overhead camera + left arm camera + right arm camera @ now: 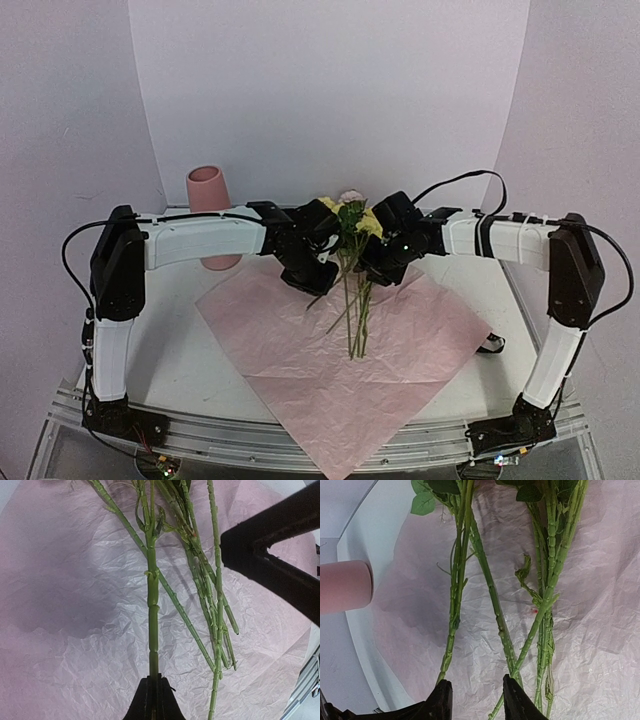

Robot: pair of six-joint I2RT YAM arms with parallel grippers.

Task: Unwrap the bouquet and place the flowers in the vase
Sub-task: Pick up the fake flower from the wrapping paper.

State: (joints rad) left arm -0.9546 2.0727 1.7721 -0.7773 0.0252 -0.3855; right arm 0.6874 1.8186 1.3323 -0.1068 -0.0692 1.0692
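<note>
Above the paper [75, 630], left gripper [152, 687] pinches flowers [152, 595].

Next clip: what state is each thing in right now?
Paper: spread open flat, crinkled.
Flowers: unwrapped, lying on it in a bunch.
Vase: upright, no flowers in it.
Left gripper: jaws shut on one stem.
Right gripper: jaws open.

Green stems of the flowers [493, 605] cross crinkled pink paper [600, 630], vase [345, 586] left.
</note>
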